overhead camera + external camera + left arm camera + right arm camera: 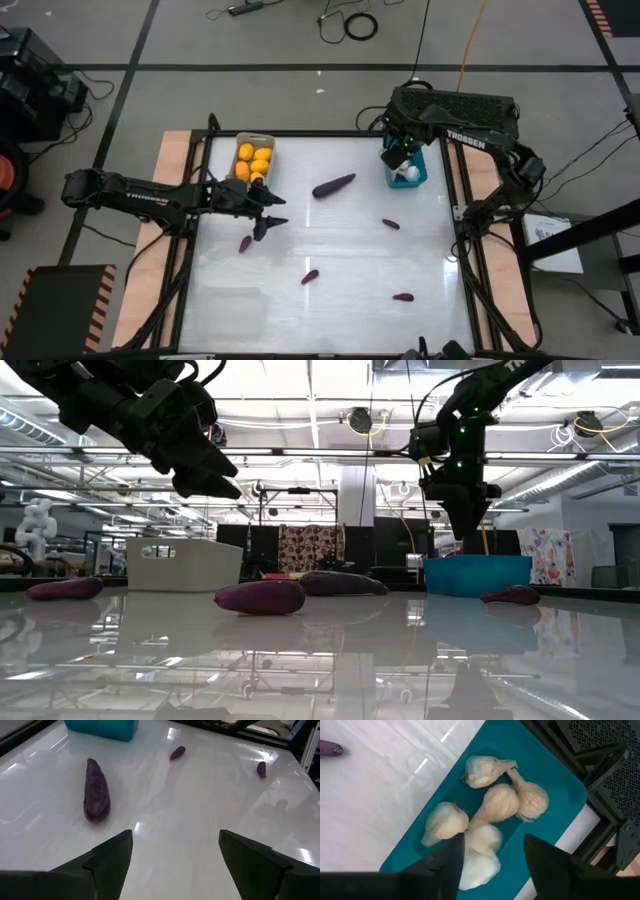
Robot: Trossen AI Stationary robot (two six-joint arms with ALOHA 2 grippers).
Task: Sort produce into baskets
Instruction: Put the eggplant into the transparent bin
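My right gripper [492,862] hangs open, pointing down, over the teal basket [412,176], which holds several pale garlic bulbs [497,802]. One bulb [481,851] lies right below the gap between the fingers. My left gripper [272,212] stands open above the table beside the grey basket [243,140] of orange fruits [254,160]. The large purple eggplant [96,790] lies on its side on the table ahead of the left gripper. Small purple pieces [245,243], [310,277], [390,224] lie scattered on the white table.
Another small purple piece [403,297] lies near the table's front right. Black frame rails [460,215] run along the table's sides. The middle of the white table top [340,240] is bare between the scattered pieces.
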